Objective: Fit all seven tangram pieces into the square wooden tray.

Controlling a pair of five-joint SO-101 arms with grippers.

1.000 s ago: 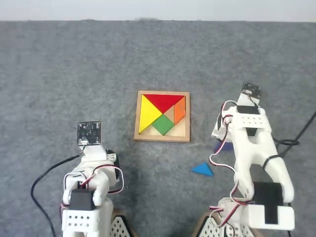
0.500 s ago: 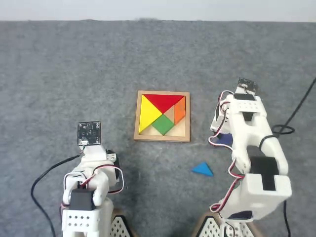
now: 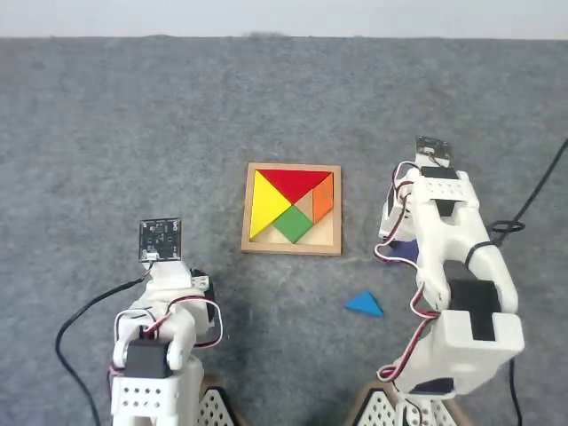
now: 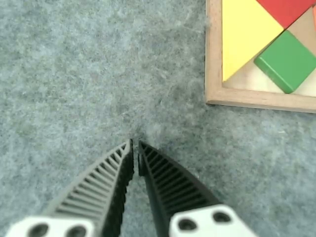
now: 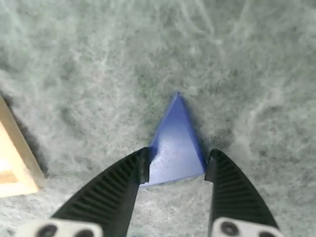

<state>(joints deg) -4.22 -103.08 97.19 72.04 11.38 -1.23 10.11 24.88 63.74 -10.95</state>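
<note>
Right gripper (image 5: 176, 159) advanced, straddling glossy blue triangle (image 5: 174, 139)

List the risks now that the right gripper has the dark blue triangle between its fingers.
1. The right gripper straddles the dark blue triangle near its base corners; squeezing those slanted edges may squirt it out toward its base.
2. Bare wood in the tray is just gaps around the green piece and orange piece; a badly turned triangle could ride up on them.
3. The light blue triangle lies close to that arm and might get nudged.
</note>
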